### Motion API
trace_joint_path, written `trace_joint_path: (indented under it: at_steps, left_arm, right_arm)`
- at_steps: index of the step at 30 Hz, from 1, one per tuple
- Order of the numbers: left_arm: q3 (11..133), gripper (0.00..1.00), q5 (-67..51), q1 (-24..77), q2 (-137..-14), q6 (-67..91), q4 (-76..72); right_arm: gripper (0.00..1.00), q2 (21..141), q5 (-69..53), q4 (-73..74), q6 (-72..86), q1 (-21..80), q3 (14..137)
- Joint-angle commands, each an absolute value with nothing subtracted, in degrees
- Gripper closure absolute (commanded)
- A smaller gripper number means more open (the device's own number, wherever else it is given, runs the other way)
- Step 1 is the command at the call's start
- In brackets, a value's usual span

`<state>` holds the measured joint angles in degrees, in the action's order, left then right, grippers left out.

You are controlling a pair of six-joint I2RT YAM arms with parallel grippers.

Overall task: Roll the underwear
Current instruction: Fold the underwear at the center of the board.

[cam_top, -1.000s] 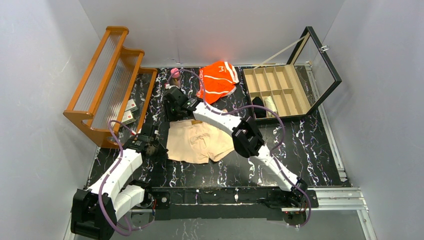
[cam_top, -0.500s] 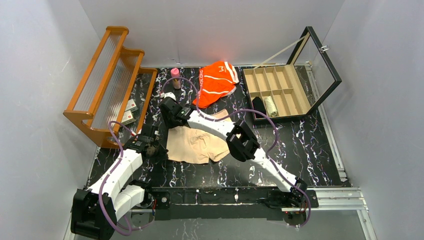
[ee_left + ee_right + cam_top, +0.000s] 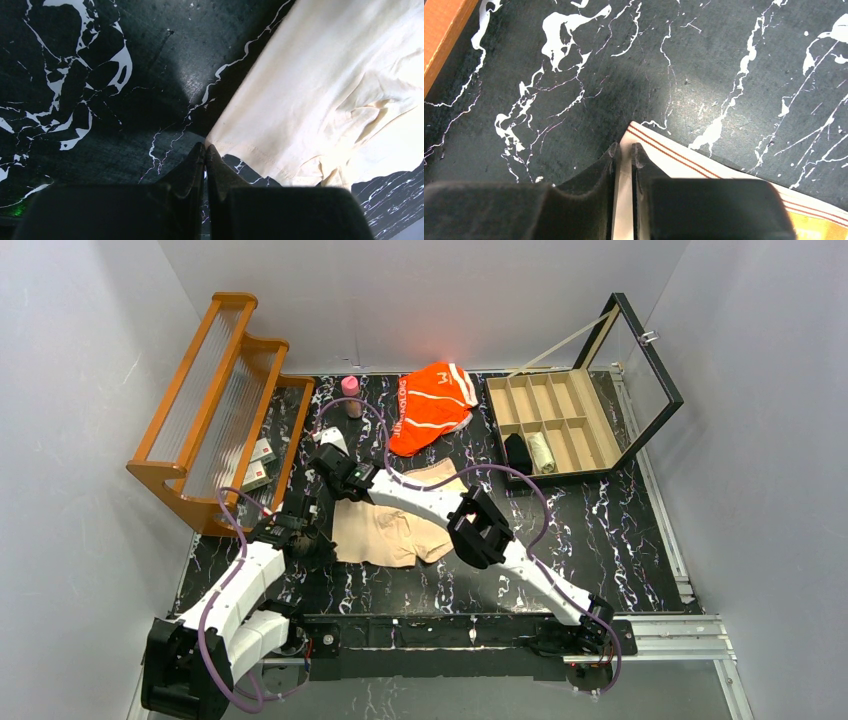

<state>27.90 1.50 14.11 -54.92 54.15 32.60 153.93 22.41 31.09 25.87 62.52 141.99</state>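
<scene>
A black, white-veined table [image 3: 620,530] fills the floor of a pale-walled booth, with a wooden rack [image 3: 215,400] off to the left. The beige underwear [image 3: 385,535] lies spread in the middle. The orange underwear [image 3: 435,400] lies farther back, well apart from both grippers.

The left gripper [image 3: 205,147] has its fingers pressed together. The near-left hem corner of the beige cloth meets their tips and looks pinched there, though the wrist view does not clearly show cloth between the pads. From these fingers the garment spreads ahead and to the right.

The right gripper [image 3: 624,147] is at the far-left corner. Its fingers stand at a narrow slit with the striped waistband [image 3: 674,160] running between them, so I judge it still closing on that corner. The cloth runs behind and to the right of those tips.

Both grippers thus sit on the same side edge, and the garment stretches away from them to the right. A roll would need to travel that way, with both corners carried together.
</scene>
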Motion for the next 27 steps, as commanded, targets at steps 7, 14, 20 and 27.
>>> trace_joint_path:
  at_steps: [7,14,20,27]
  left_arm:
    - [27.3,1.0,1.5,14.5,-53.3,55.0,33.1]
    - [30.3,1.0,1.2,14.5,-51.8,53.3,33.5]
    - [37.1,1.0,-1.9,14.4,-51.7,47.4,32.5]
    - [43.0,1.0,-12.3,15.0,-56.5,44.8,27.1]
  right_arm:
    - [0.99,155.3,20.3,33.4,24.8,62.2,144.7]
    - [0.99,144.9,7.2,27.4,31.0,57.4,140.5]
    - [0.99,136.8,-7.4,22.0,38.0,52.1,131.7]
    - [0.99,129.2,-15.4,14.3,41.6,46.8,118.1]
